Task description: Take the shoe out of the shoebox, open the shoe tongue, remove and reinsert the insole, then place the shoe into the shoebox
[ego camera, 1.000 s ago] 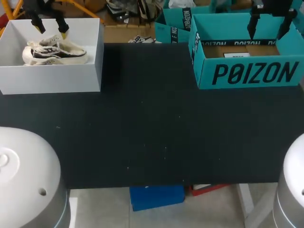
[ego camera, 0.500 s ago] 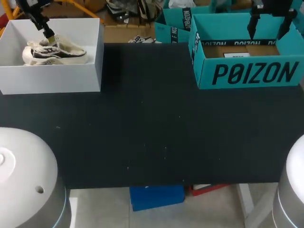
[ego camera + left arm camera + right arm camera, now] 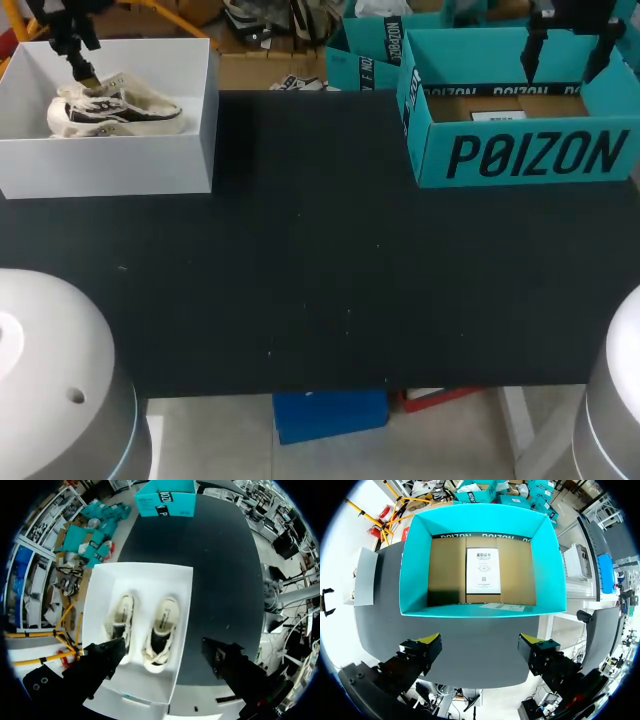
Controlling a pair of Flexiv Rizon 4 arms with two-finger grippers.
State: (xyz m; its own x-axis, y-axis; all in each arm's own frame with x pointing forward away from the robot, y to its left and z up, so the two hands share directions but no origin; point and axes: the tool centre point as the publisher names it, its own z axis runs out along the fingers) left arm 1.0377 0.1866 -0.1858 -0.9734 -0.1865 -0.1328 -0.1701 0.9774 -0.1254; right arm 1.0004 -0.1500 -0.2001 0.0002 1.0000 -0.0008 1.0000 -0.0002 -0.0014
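Surface: black table (image 3: 320, 280), with one box at each far corner.
Task thing: two pale shoes (image 3: 162, 630) lie side by side in the white shoebox (image 3: 110, 165) at the far left corner.
Long axis: parallel to the table's far edge, crossing the line between the fingers.
Left arm: left gripper (image 3: 162, 652) hangs above the pair, fingers spread wide and holding nothing.
Right arm: right gripper (image 3: 480, 647) is released over the teal box (image 3: 415, 565) at the far right corner.
Nearer arm: left.

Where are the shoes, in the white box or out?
In: both shoes lie side by side inside the white box; left end effector open above them.
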